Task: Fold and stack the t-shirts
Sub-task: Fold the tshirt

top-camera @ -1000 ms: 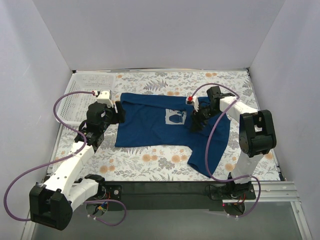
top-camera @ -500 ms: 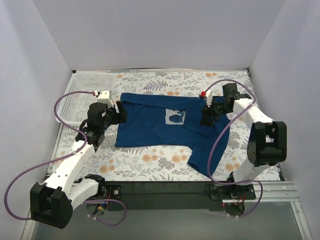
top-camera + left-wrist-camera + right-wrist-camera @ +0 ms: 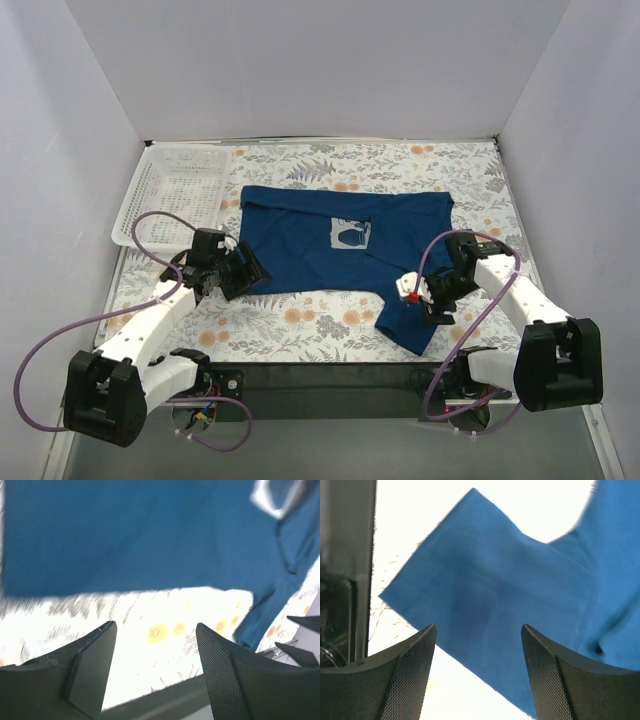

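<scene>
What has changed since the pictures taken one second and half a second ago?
Both arms drew back toward the near edge: the left gripper from the far-left corner of the t-shirt to its near-left corner, the right gripper from beside the print to above the near-right sleeve. Both are open. The t-shirt's far-right part stayed as it was. The basket stayed put.

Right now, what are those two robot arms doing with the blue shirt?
They are getting ready to fold the blue t-shirt, which lies spread on the flowery table. The left gripper hovers open by its near left edge; the right gripper hovers open over the near sleeve. Neither grips it.
</scene>
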Controlling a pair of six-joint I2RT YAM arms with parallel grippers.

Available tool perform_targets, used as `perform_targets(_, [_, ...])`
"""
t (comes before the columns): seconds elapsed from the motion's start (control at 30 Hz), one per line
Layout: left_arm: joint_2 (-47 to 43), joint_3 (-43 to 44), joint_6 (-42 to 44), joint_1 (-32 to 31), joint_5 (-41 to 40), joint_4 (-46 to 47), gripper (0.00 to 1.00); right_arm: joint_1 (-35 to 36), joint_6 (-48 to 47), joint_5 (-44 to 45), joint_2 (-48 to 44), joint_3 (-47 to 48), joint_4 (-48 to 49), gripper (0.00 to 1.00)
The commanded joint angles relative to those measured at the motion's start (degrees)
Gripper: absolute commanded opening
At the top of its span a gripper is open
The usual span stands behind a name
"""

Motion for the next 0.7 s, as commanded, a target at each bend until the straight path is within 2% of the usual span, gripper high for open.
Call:
perform_targets(0.0, [-3.2,-1.7,-6.6,-0.3,-4.6,-7.1,0.6,2.3,-7.5,2.5,-0.4,-2.4,-2.0,0.62])
perform_targets(0.2, [-0.9,-3.5,-15.8,-0.4,-14.8,-7.5,0.59,4.6,-6.5,4.9,-3.2,-7.4,1.9,0.61])
perform_targets(0.47, [2.9,-4.2,-24.6,-0.4,-27.3,-5.5,0.53,4.7,-4.6,5.3,-3.5,-7.0,2.3,0.6])
perform_targets(0.5, [4.2,-4.3,-25.2,-0.4,-27.7,-4.7,0.5,4.6,-4.8,5.8,-3.5,-7.0,2.3,0.59])
perform_targets(0.53, [4.9,-4.5,-25.5,-0.4,-28.0,-3.9,0.41,4.7,-5.1,6.1,-3.7,-7.3,2.0,0.59])
perform_targets(0.6, [6.3,-4.6,-26.1,-0.4,-27.9,-2.3,0.34,4.6,-7.2,7.4,-4.1,-7.8,1.7,0.59])
perform_targets(0.63, [7.3,-4.5,-25.9,-0.4,-27.7,-1.8,0.26,4.6,-8.2,7.6,-4.5,-8.0,1.1,0.59])
perform_targets(0.67, [7.5,-4.6,-26.0,-0.4,-28.1,-1.6,0.13,4.7,-8.9,7.8,-4.6,-8.4,0.5,0.59])
